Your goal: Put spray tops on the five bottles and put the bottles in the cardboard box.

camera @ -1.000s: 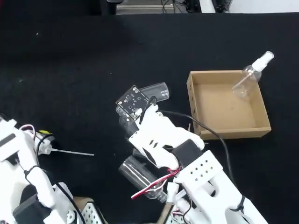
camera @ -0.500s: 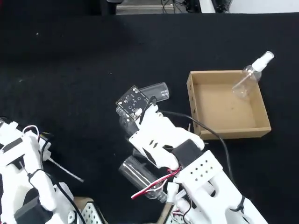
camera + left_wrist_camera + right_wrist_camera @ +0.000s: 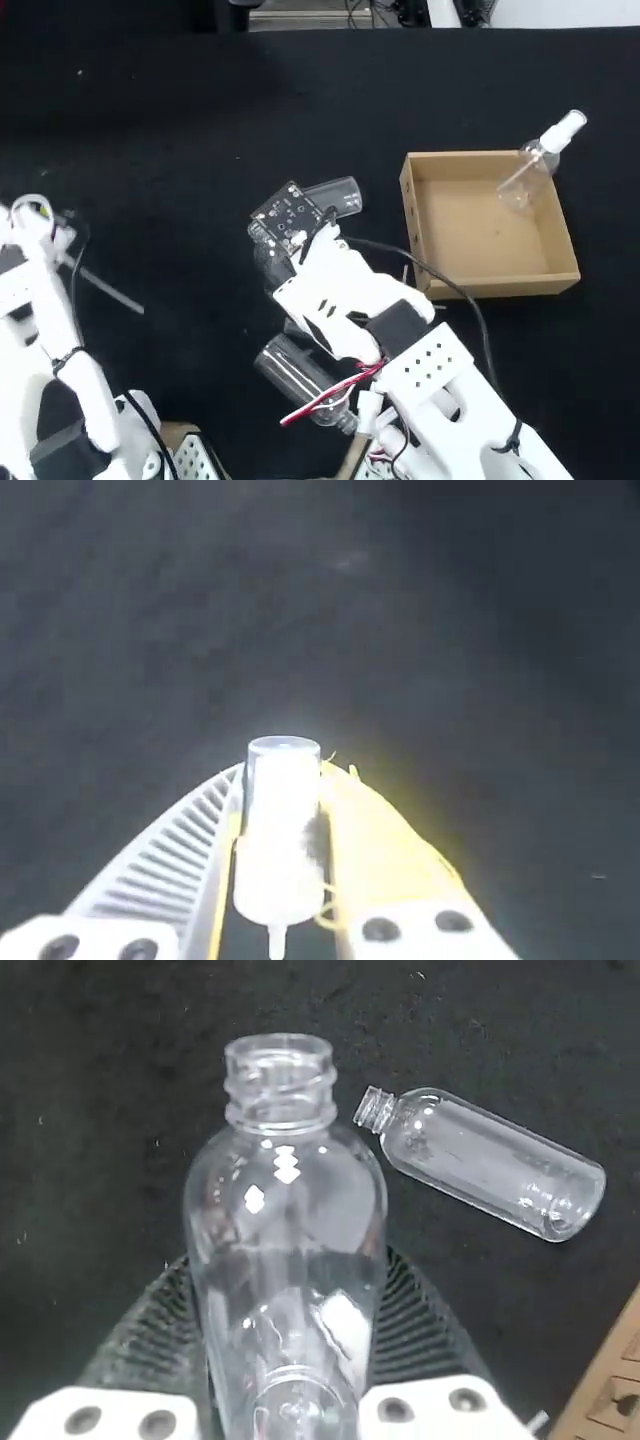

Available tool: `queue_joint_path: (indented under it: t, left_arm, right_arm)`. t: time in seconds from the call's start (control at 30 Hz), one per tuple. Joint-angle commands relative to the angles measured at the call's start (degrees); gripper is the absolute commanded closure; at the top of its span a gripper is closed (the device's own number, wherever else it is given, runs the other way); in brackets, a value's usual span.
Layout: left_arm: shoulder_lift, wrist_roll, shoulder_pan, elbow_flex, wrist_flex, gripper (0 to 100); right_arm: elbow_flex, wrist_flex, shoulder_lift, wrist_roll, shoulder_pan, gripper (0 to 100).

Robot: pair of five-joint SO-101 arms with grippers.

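Two halves of one assembly are held apart, ready to be joined. The left fingers are clamped on a small white plastic spray top at the left edge of the high view. Its thin dip tube trails free toward the lower right, so it can enter a neck first. The right fingers are clamped round the body of a clear plastic bottle at the frame's centre, its open neck pointing away from the wrist to take that top. A second uncapped clear bottle lies on its side on the black tabletop just beyond. A third lies under the right arm; both, I judge, await their turn. At the right, the open brown cardboard box holds one finished bottle with a white spray head, leaning in its upper right corner.
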Motion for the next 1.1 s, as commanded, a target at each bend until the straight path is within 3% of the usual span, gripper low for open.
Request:
queue_joint_path:
  t: [0.0,0.3,0.43,0.57,0.83,1.07]
  left_arm:
    - [-4.3,0.7,7.0,-9.5,-0.9,97]
    - [-29.3,0.5,22.5,-10.9,-1.5,97]
    - [-36.6,0.4,32.1,-10.9,-7.5,97]
    - [-38.2,0.3,37.7,-10.9,-12.4,97]
    - [-38.1,-1.9,44.7,-14.6,-12.0,97]
    - [-38.0,-2.2,50.6,-18.3,-8.8,97]
  right_arm:
    - [0.7,-4.6,-1.6,-1.3,-0.8,98.8]
    - [1.3,-7.0,-1.6,-1.4,-0.8,98.8]
    - [2.2,-9.6,-1.8,-5.5,-0.6,98.8]
    - [7.0,-14.3,-7.1,-7.0,-0.6,98.8]
    - [15.0,-16.5,-24.0,-6.9,-0.5,98.8]
    - [16.0,-16.5,-26.1,-6.9,-0.4,98.8]
